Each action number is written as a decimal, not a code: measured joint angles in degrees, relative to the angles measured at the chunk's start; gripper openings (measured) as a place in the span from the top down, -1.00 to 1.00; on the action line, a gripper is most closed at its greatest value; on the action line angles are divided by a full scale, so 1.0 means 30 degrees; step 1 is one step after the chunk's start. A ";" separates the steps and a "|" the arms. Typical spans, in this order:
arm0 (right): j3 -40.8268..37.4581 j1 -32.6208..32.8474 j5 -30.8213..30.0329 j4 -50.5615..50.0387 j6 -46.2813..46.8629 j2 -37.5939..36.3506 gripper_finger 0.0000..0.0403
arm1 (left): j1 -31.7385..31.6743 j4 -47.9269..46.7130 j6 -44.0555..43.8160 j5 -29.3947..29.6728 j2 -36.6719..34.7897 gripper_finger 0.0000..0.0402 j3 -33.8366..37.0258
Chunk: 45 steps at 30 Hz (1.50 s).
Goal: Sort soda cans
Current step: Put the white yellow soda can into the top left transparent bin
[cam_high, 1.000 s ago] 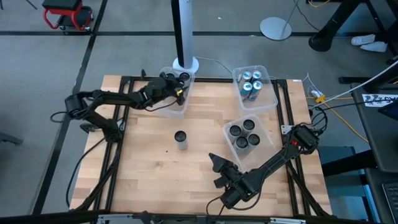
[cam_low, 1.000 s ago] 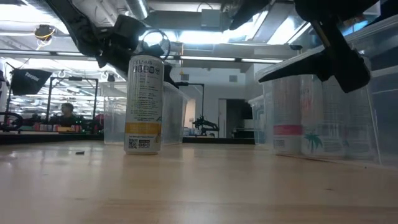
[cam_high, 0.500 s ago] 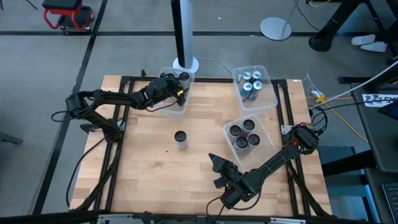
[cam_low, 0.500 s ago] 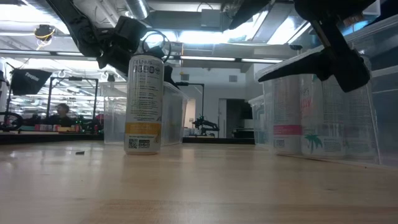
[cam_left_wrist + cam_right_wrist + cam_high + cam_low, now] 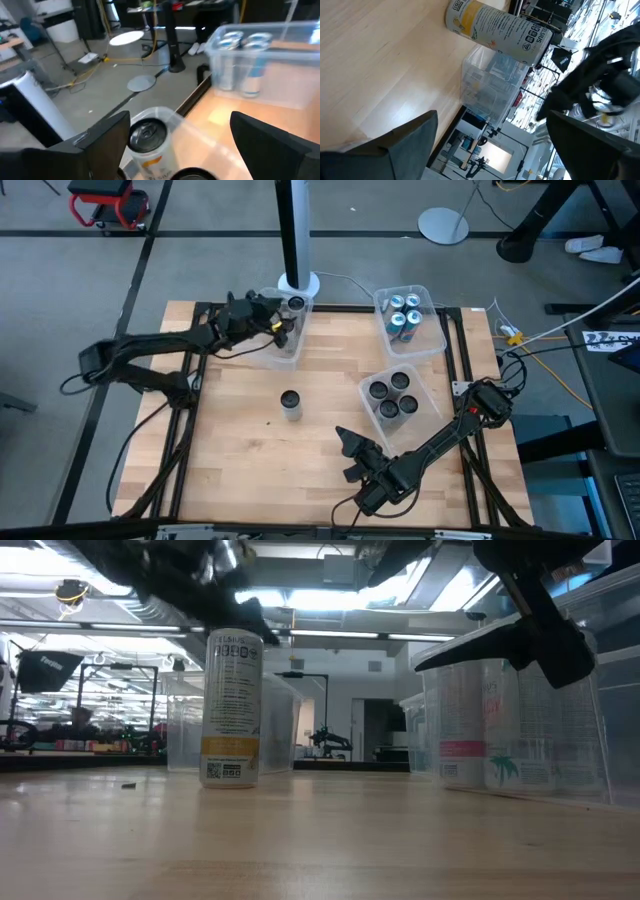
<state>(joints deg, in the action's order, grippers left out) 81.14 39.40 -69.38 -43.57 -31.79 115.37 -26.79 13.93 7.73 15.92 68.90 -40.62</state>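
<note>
Desk: pale wooden desk (image 5: 240, 440) inside a black frame, seen from above.
Lone can: one upright soda can (image 5: 290, 404) near the middle of the desk, apart from every bin; in the low view it is a pale can (image 5: 232, 708) with a yellow band and a printed code near its foot.
Rear left bin: clear bin (image 5: 285, 352) at the far edge beside a white pole base (image 5: 298, 282); a dark-topped can (image 5: 295, 304) stands in its far end, the rest is hidden by the left arm.
Rear right bin: clear bin (image 5: 432, 340) holding blue-and-silver cans (image 5: 405, 315) packed upright together.
Middle right bin: clear bin (image 5: 372, 421) with four dark-topped cans (image 5: 392, 394) standing in two rows.
Left gripper: left gripper (image 5: 272, 323) over the rear left bin, fingers spread wide and holding nothing; its wrist view shows a dark-topped can with an orange mark (image 5: 148, 141) standing free between the two dark fingers (image 5: 100, 137).
Right gripper: right gripper (image 5: 348, 452) raised above the near right part of the desk, well apart from the lone can, fingers fully spread and empty.
Right wrist view: the lone can and a clear bin (image 5: 490, 87) behind it lie ahead of the spread fingers (image 5: 405, 137).
</note>
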 joint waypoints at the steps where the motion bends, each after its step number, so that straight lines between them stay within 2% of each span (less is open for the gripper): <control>1: 0.0000 0.0000 0.0000 0.0021 0.0000 0.0000 -0.85 | 0.0205 -0.0755 0.0021 -0.0021 -0.0591 -0.66 -0.0203; 5: 0.0000 0.0000 0.0000 0.0044 -0.0007 0.0000 -0.85 | 0.1349 -0.4846 -0.0323 -0.1552 -0.2820 -0.66 -0.1213; 10: 0.0000 0.0000 0.0078 0.0095 0.0000 0.0000 -0.85 | 0.3736 -0.8436 -0.1655 -0.6219 -0.4794 -0.66 -0.1609; 13: 0.0000 0.0000 0.0358 0.0214 0.0000 0.0000 -0.85 | 0.5684 -0.9603 -0.2399 -0.7611 -0.5421 -0.66 -0.1624; 17: 0.0000 0.0000 0.0521 0.0244 0.0000 0.0000 -0.85 | 0.8322 -1.0440 -0.2868 -0.7410 -0.5324 -0.66 -0.1617; 21: -0.0003 0.0000 0.0524 0.0253 0.0000 0.0000 -0.85 | 1.0343 -1.0508 -0.3374 -0.5244 -0.4447 -0.66 -0.1609; 25: -0.0003 0.0000 0.0810 0.0334 -0.0002 0.0000 -0.85 | 1.1479 -1.0521 -0.3190 -0.2811 -0.3412 -0.66 -0.1609; 29: -0.0002 0.0000 0.1344 0.0372 0.0000 0.0000 -0.85 | 1.1695 -1.0498 -0.3293 -0.2381 -0.2593 -0.66 -0.1602; 45: -0.0003 0.0000 0.1355 0.0525 -0.0002 0.0000 -0.85 | 1.1613 -1.0469 -0.3467 -0.1659 -0.0555 -0.66 -0.1602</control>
<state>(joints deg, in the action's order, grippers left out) 81.13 39.40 -65.32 -42.00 -31.80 115.37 8.05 -17.47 -2.68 10.94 67.23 -45.43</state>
